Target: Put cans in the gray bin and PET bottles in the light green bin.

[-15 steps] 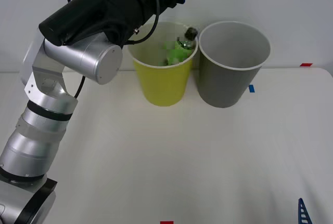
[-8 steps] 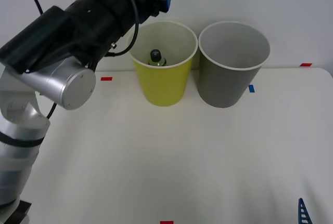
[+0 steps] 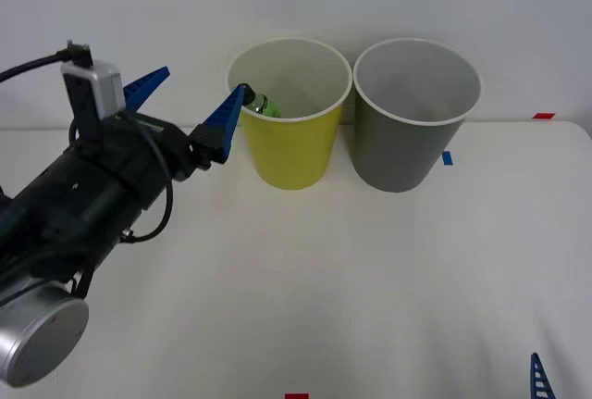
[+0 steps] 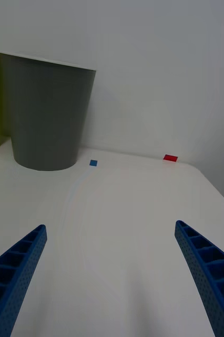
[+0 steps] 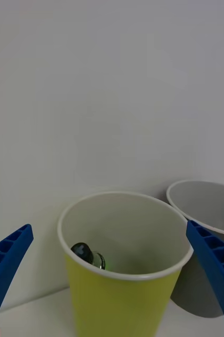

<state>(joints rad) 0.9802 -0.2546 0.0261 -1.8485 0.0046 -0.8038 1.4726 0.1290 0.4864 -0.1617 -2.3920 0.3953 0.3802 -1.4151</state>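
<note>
The PET bottle [image 3: 262, 105] lies inside the light green bin [image 3: 291, 154], its black cap leaning toward the bin's left inner wall; the left wrist view has the bottle [image 5: 89, 256] low in the light green bin [image 5: 117, 300]. My left gripper [image 3: 188, 103] is open and holds nothing, left of that bin near rim height. The gray bin [image 3: 407, 154] stands just right of the green one. My right gripper [image 4: 112, 279] is open, low over the table near the front right, facing the gray bin [image 4: 49, 121]. Cans are out of view.
A white wall rises right behind the bins. Small tape marks lie on the white table: a blue mark [image 4: 93, 163] and a red mark [image 4: 170, 157] right of the gray bin. My right fingertip [image 3: 536, 379] pokes in at the front right corner.
My left arm has drawn back from above the light green bin, down and to the left. The bottle, first at the bin's rim, has dropped inside.
</note>
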